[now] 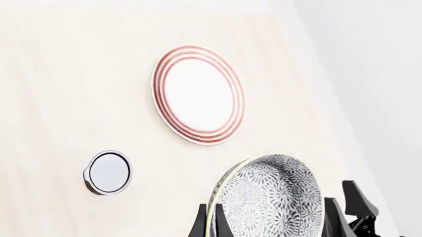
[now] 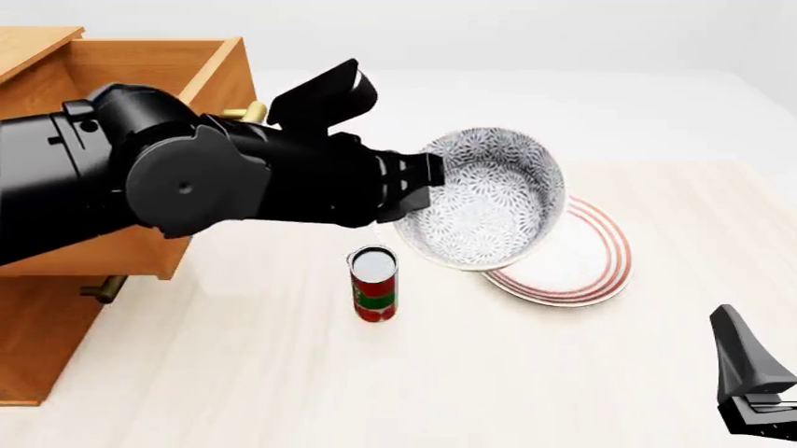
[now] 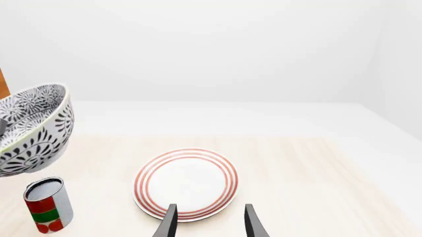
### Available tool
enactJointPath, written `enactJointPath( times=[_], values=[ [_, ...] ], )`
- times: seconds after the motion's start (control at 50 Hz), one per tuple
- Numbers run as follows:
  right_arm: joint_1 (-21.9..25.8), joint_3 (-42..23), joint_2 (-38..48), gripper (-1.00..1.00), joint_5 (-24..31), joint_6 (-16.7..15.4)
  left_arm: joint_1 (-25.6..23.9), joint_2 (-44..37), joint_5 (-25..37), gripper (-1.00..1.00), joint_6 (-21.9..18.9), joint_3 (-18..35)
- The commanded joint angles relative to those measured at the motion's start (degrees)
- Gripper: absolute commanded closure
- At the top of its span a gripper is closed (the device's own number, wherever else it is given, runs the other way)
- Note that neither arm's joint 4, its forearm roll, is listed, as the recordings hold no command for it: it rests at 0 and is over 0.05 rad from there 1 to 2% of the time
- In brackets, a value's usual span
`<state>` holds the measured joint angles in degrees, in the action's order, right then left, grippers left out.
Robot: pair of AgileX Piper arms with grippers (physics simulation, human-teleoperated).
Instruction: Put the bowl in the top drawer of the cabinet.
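The cabinet (image 2: 50, 308) is the biggest thing near me, standing behind and to the outer side of my left arm. Its top drawer (image 2: 149, 70) is pulled out and open at the top, its front panel just behind my left forearm. One end of a brass handle (image 2: 253, 112) shows above the arm. The lower drawer's handle (image 2: 106, 287) pokes out beneath.

The table (image 2: 249, 373) spreads pale ahead of both my grippers, with wide free wood toward its far edge and around my right side.

My left gripper (image 2: 424, 182) is closed on the bowl (image 2: 488, 198), one finger inside the rim and one outside, as the left wrist view shows (image 1: 274, 197). I hold the bowl lifted off the table and tipped on its side, its opening facing back toward the front camera. Its rim hangs clear of the drawer, well out from the drawer's front edge.

The plate (image 2: 576, 257) lies flat on the table below and beyond the bowl, partly hidden by it in the front view. From my right wrist, the plate (image 3: 187, 183) sits straight ahead of my right gripper (image 3: 209, 219), whose fingers stand parted with nothing between them.

The can (image 2: 373, 283) stands upright on the table just under my left gripper, apart from the plate's edge and below the bowl's lower rim.
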<state>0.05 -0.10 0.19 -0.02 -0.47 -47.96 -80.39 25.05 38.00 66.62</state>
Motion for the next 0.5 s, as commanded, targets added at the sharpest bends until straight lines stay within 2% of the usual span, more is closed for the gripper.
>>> enactJointPath(
  times=[0.02,0.5],
  values=[
    [0.0,0.0,0.0,-1.0,0.0,0.0,1.2,1.3,1.4,1.0,-1.1,1.5],
    [0.0,0.0,0.0,-1.0,0.0,0.0,4.3,4.5,5.1,1.0,-3.0,4.4]
  ],
)
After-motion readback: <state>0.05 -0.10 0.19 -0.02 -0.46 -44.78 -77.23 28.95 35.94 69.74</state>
